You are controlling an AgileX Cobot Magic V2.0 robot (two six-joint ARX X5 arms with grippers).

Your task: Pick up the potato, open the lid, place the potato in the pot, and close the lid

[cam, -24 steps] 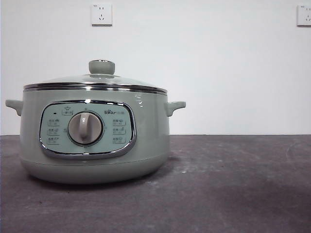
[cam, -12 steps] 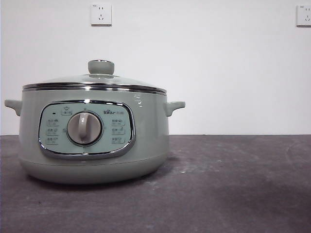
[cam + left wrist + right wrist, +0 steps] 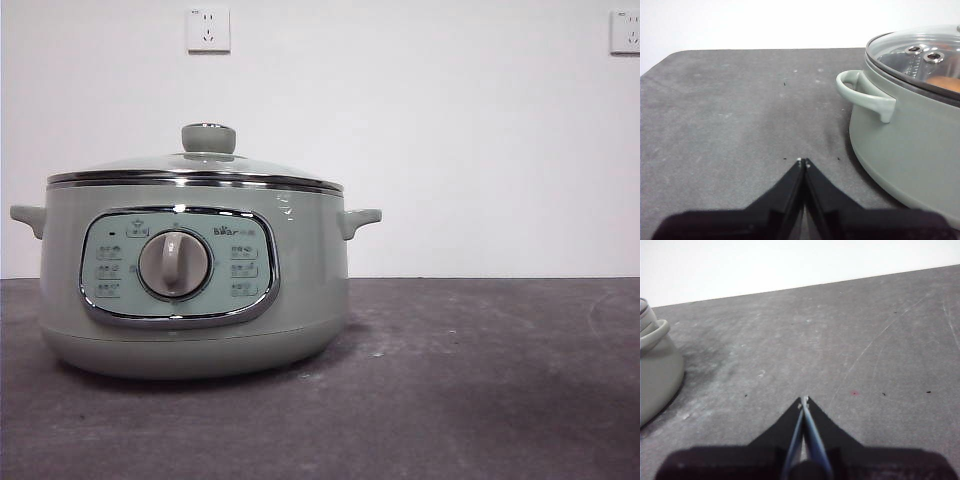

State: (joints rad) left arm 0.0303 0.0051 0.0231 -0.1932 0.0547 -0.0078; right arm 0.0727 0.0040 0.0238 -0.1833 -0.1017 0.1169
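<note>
Your left gripper [image 3: 803, 162] hangs low over the bare dark table [image 3: 730, 115], jaws pressed together tip to tip and holding nothing. From it the sage-green pot [image 3: 910, 145] lies off to one side and a little ahead, near but not touching; its nearer side handle [image 3: 865, 95] is the closest part. The glass lid [image 3: 920, 50] sits seated on the pot's rim, its knob [image 3: 208, 138] untouched in the front view. Through the glass an orange-brown shape shows, most likely the potato [image 3: 943, 82], already inside the pot; its long axis cannot be read from the small part visible.

Your right gripper [image 3: 804, 401] also hovers over bare table, jaws closed and empty, with only the pot's curved flank at the far edge of its view, well apart.

Judged from this layout, the task appears complete: potato in, lid on. Should the lid need any correction, your left gripper is the nearer one, and the move would go up and sideways toward the knob.
</note>
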